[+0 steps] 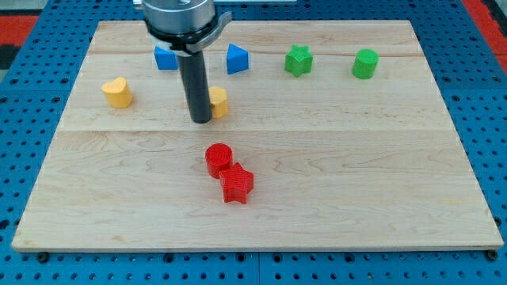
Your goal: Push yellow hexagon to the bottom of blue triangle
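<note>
Below the blue triangle [236,58], slightly toward the view's left, the yellow hexagon [218,102] sits half hidden behind my rod. My tip [201,120] touches its left side; the rod carries no pincer, so nothing spreads or pinches. The hexagon looks close to its goal, needing only a slight nudge rightward, I judge. A push pressed too far would carry it past the triangle's underside. An off-centre contact could let it roll around the rod. Further out, the blue cube [165,58] stands at the view's upper left, a yellow heart [117,93] lies well apart leftward, and the red cylinder [219,159] and red star [236,184] sit below.
</note>
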Motion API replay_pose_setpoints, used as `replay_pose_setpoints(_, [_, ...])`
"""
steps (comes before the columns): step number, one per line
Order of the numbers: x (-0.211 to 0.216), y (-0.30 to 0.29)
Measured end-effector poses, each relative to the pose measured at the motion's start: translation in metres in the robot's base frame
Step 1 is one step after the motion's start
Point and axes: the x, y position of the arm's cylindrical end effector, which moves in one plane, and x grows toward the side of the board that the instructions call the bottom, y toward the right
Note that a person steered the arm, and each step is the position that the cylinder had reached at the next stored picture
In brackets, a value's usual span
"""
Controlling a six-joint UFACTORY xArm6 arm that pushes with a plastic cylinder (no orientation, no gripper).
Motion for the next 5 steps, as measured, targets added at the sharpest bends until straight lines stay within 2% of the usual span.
replay_pose_setpoints(3, [-0.061,-0.011])
replay_pose_setpoints(5, [-0.064,-0.023])
